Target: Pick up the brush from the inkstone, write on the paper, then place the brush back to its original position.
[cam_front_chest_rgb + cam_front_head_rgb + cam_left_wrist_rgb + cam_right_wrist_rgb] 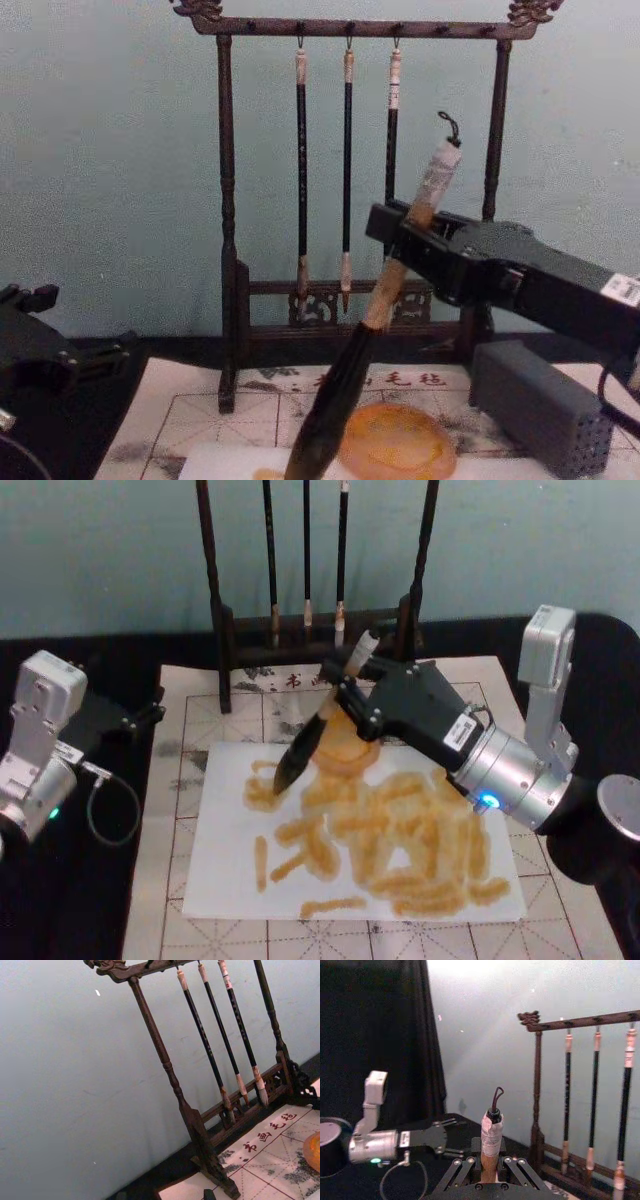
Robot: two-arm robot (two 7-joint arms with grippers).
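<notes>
Right now the right gripper point(346, 686) reaches in from the right over the mat point(163, 865), its jaws clamped on the tan handle of the brush point(305, 742) just above the black lower section. The brush leans, its taped whitish end cap and dark loop up toward the rack point(227, 200) and its dark tip down and toward the robot's left. In the head view the tip sits over the upper left part of the paper point(225, 872), by a yellow-orange stroke (whether the bristles actually touch the sheet, I cannot tell). The paper lies flat on the mat and carries many yellow-orange strokes across its middle and right.

The inkstone point(410, 445) rests at the far edge of the paper, just behind the brush's lower end and below the right gripper. A grey block point(540, 405) with small holes stands to its right. Three thin brushes point(347, 160) hang from the rack's top bar.

Red Chinese characters point(269, 1131) are printed along the mat's far edge by the rack's foot; they seem to read 书画毛毡. A white label point(461, 731) on the right arm has print too small to read.

The left gripper point(155, 706) is parked off the mat's left edge, its fingers apart and holding nothing.
</notes>
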